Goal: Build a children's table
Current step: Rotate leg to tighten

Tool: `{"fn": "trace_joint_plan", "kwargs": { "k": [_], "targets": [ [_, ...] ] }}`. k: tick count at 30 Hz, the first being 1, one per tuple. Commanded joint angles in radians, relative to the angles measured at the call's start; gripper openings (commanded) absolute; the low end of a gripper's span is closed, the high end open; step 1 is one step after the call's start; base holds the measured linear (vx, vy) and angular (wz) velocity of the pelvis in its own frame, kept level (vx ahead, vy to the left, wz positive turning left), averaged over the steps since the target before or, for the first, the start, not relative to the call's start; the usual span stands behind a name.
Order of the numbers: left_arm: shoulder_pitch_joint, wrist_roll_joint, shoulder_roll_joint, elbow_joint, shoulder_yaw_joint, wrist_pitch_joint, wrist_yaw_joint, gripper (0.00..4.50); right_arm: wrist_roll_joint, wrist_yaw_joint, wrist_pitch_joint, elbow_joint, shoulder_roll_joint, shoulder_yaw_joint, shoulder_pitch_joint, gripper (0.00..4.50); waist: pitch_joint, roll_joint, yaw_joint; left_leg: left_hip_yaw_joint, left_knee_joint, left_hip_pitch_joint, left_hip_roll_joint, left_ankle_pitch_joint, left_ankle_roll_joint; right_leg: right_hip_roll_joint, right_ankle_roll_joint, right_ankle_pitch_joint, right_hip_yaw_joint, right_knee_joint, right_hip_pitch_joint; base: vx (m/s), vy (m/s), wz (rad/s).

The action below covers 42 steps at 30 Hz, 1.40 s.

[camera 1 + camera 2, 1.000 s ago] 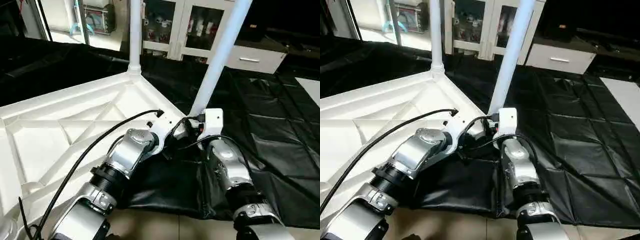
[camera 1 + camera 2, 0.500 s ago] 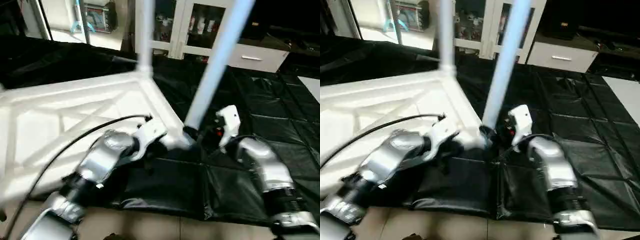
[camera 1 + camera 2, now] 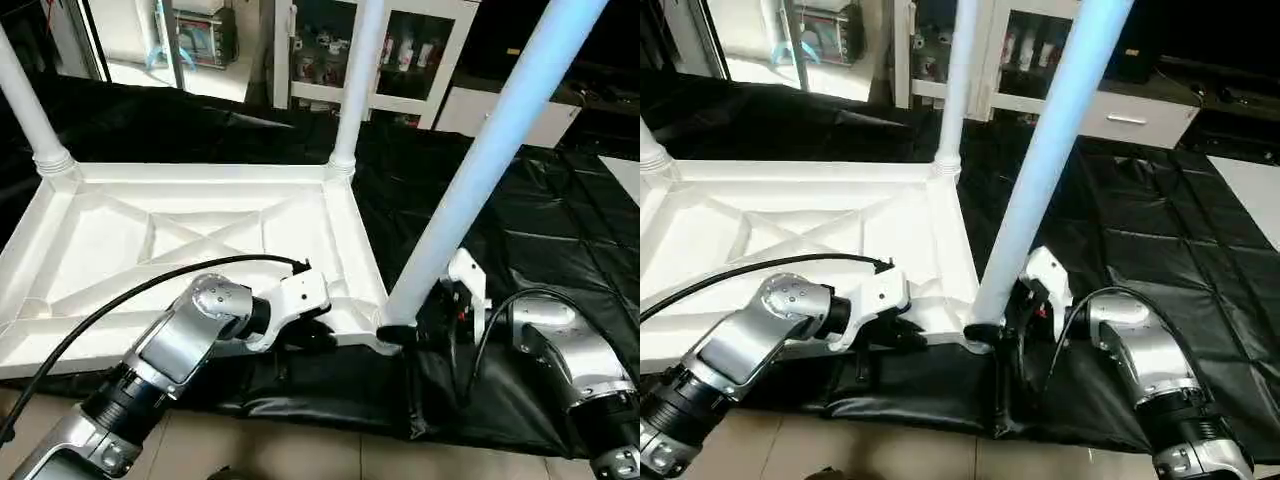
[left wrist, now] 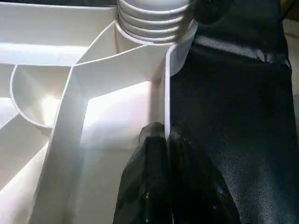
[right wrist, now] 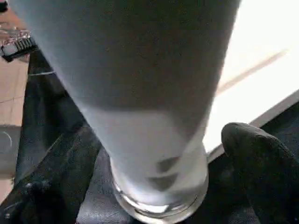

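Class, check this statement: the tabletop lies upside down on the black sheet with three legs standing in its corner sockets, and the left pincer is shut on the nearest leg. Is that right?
Not quite. The left pincer is shut on the rim of the tabletop, not on the nearest leg; the left wrist view shows its fingers pinching that edge wall. The rest stands: the tabletop lies upside down on the black sheet with three legs in its sockets.

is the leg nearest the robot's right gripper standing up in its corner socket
Yes, though tilted: the nearest leg rises from the table top's near corner socket, leaning right.
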Motion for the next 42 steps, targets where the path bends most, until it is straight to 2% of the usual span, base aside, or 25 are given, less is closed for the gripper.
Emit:
{"fn": "trace_joint_plan", "kwargs": {
  "k": [1,3,4,8,9,13,14,17,18,29,30,31,32,33,34,36,37,40,41,42],
  "targets": [
    [0.012,-0.031,-0.016,-0.027,-0.03,0.006,-0.022,0.0,-0.011,0.012,-0.01,-0.008,-0.007,0.006,-0.003,4.24,-0.058,-0.002,-0.002,-0.014,-0.073,0.006,0.05,-0.156,0.037,-0.08,-0.18,-0.253,0.059,-0.065,0.048,0.0,0.0,0.0],
    [0.013,-0.027,-0.015,-0.029,-0.029,0.007,-0.024,0.0,-0.01,0.018,-0.014,-0.005,-0.007,0.009,-0.002,3.96,-0.059,-0.001,-0.003,-0.014,-0.072,0.006,0.051,-0.14,0.041,-0.079,-0.189,-0.224,0.059,-0.061,0.048,0.0,0.0,0.0],
    [0.013,-0.024,-0.016,-0.029,-0.027,0.008,-0.026,0.0,-0.009,0.02,-0.015,-0.001,-0.006,0.01,-0.003,3.96,-0.059,-0.002,-0.003,-0.013,-0.071,0.007,0.05,-0.138,0.044,-0.078,-0.193,-0.215,0.059,-0.06,0.048,0.0,0.0,0.0],
    [0.012,-0.019,-0.015,-0.026,-0.025,0.008,-0.027,0.0,-0.019,0.024,-0.033,0.015,-0.004,0.018,-0.003,3.76,-0.059,-0.003,-0.003,-0.013,-0.07,0.006,0.05,-0.143,0.045,-0.08,-0.192,-0.231,0.058,-0.062,0.049,0.0,0.0,0.0],
    [0.012,-0.019,-0.014,-0.025,-0.026,0.008,-0.026,0.0,-0.021,0.024,-0.037,0.018,-0.004,0.019,-0.003,3.53,-0.059,-0.001,-0.003,-0.013,-0.071,0.006,0.05,-0.142,0.044,-0.08,-0.192,-0.231,0.059,-0.061,0.049,0.0,0.0,0.0],
    [0.012,-0.017,-0.013,-0.024,-0.027,0.01,-0.026,0.0,-0.033,0.026,-0.051,0.027,-0.005,0.026,-0.004,3.37,-0.06,-0.003,-0.003,-0.013,-0.069,0.006,0.05,-0.133,0.047,-0.078,-0.196,-0.214,0.058,-0.059,0.05,0.0,0.0,0.0],
    [0.012,-0.016,-0.012,-0.024,-0.028,0.011,-0.026,0.0,-0.035,0.026,-0.054,0.029,-0.005,0.028,-0.004,3.15,-0.06,-0.003,-0.003,-0.012,-0.069,0.007,0.049,-0.134,0.047,-0.078,-0.197,-0.215,0.059,-0.06,0.049,0.0,0.0,0.0],
    [0.012,-0.015,-0.012,-0.024,-0.027,0.012,-0.026,0.0,-0.037,0.026,-0.056,0.032,-0.003,0.027,-0.006,3.04,-0.06,-0.005,-0.003,-0.012,-0.068,0.006,0.049,-0.131,0.049,-0.078,-0.197,-0.214,0.058,-0.059,0.05,0.0,0.0,0.0],
    [0.011,-0.015,-0.012,-0.023,-0.027,0.013,-0.026,0.0,-0.039,0.028,-0.059,0.036,-0.002,0.027,-0.007,2.83,-0.061,-0.004,-0.003,-0.013,-0.069,0.007,0.05,-0.13,0.049,-0.079,-0.198,-0.213,0.058,-0.058,0.05,0.0,0.0,0.0],
    [0.006,-0.007,-0.02,-0.007,-0.021,0.021,-0.007,0.0,-0.046,-0.021,-0.082,0.076,0.034,0.011,-0.019,2.72,-0.061,-0.005,-0.008,-0.013,-0.069,0.007,0.049,-0.15,0.042,-0.078,-0.197,-0.227,0.058,-0.06,0.049,0.0,0.0,0.0],
    [-0.012,0.008,-0.054,0.035,-0.002,0.041,0.055,0.0,-0.041,-0.153,-0.058,0.124,0.095,-0.035,-0.034,2.72,-0.06,-0.006,-0.009,-0.014,-0.069,0.007,0.049,-0.158,0.04,-0.078,-0.195,-0.238,0.058,-0.061,0.049,0.0,0.0,0.0],
    [-0.012,0.008,-0.054,0.035,-0.002,0.041,0.055,0.0,-0.041,-0.153,-0.058,0.124,0.095,-0.035,-0.034,2.72,-0.056,-0.005,-0.014,-0.014,-0.072,0.008,0.048,-0.181,0.029,-0.079,-0.189,-0.278,0.057,-0.069,0.043,0.0,0.0,0.0],
    [-0.037,0.03,-0.096,0.09,0.021,0.054,0.135,0.0,-0.035,-0.287,-0.029,0.171,0.152,-0.078,-0.053,2.72,-0.055,-0.003,-0.015,-0.016,-0.073,0.009,0.048,-0.202,0.018,-0.078,-0.18,-0.311,0.056,-0.071,0.044,0.0,0.0,0.0],
    [-0.045,0.038,-0.109,0.108,0.028,0.056,0.161,0.0,-0.034,-0.322,-0.019,0.184,0.167,-0.09,-0.058,2.72,-0.054,-0.008,-0.022,-0.021,-0.075,0.008,0.046,-0.235,-0.006,-0.079,-0.156,-0.381,0.053,-0.076,0.045,0.0,0.0,0.0],
    [-0.047,0.04,-0.112,0.113,0.03,0.057,0.168,0.0,-0.033,-0.332,-0.017,0.187,0.171,-0.093,-0.06,2.72,-0.057,-0.009,-0.029,-0.024,-0.076,0.006,0.046,-0.252,-0.021,-0.082,-0.135,-0.418,0.051,-0.079,0.047,0.0,0.0,0.0],
    [-0.088,0.063,-0.172,0.181,0.062,0.096,0.279,0.0,-0.048,-0.536,0.009,0.234,0.245,-0.137,-0.086,2.71,-0.056,-0.006,-0.033,-0.025,-0.075,0.011,0.045,-0.272,-0.025,-0.082,-0.118,-0.44,0.052,-0.087,0.039,0.0,0.0,0.0],
    [-0.092,0.065,-0.179,0.189,0.066,0.102,0.292,0.0,-0.05,-0.559,0.012,0.239,0.253,-0.142,-0.089,2.71,-0.057,-0.007,-0.039,-0.024,-0.074,0.012,0.044,-0.275,-0.026,-0.081,-0.12,-0.439,0.053,-0.087,0.036,0.0,0.0,0.0],
    [-0.164,0.106,-0.296,0.299,0.107,0.135,0.485,0.0,-0.093,-0.909,0.006,0.327,0.407,-0.191,-0.137,2.7,-0.058,-0.003,-0.048,-0.026,-0.075,0.009,0.041,-0.273,-0.042,-0.08,-0.111,-0.443,0.052,-0.088,0.032,0.0,0.0,0.0],
    [-0.173,0.112,-0.312,0.313,0.113,0.132,0.509,0.0,-0.1,-0.938,-0.001,0.337,0.427,-0.192,-0.142,2.7,-0.061,-0.002,-0.047,-0.028,-0.074,0.013,0.041,-0.286,-0.048,-0.083,-0.102,-0.451,0.049,-0.089,0.034,0.0,0.0,0.0],
    [-0.183,0.116,-0.337,0.329,0.122,0.128,0.543,0.0,-0.109,-0.957,-0.01,0.342,0.458,-0.183,-0.146,2.7,-0.061,-0.002,-0.047,-0.027,-0.074,0.012,0.042,-0.286,-0.045,-0.082,-0.099,-0.442,0.05,-0.089,0.033,0.0,0.0,0.0]
  ]
}}
